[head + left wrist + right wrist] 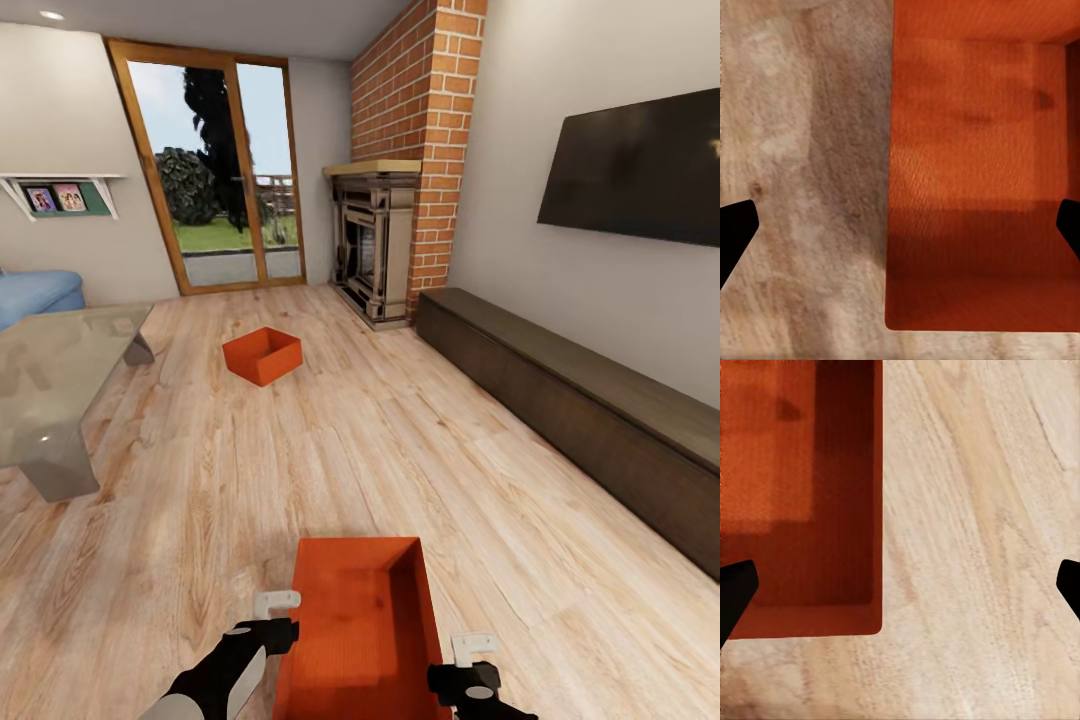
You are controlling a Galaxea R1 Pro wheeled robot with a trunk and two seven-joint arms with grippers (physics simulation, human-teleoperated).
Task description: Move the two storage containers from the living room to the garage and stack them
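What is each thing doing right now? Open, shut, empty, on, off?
near storage container: upright on wood floor, empty, not gripped
far storage container: upright on floor, looks empty
left gripper: open, beside near container's wall
right gripper: open
glass doors: shut
TV: off

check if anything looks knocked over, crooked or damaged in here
Nothing damaged or spilled. Both storage containers sit upright on the wood-plank floor: the near container lies between the open left gripper and right gripper; the far container is turned at an angle to the planks, beside the glass-topped table.
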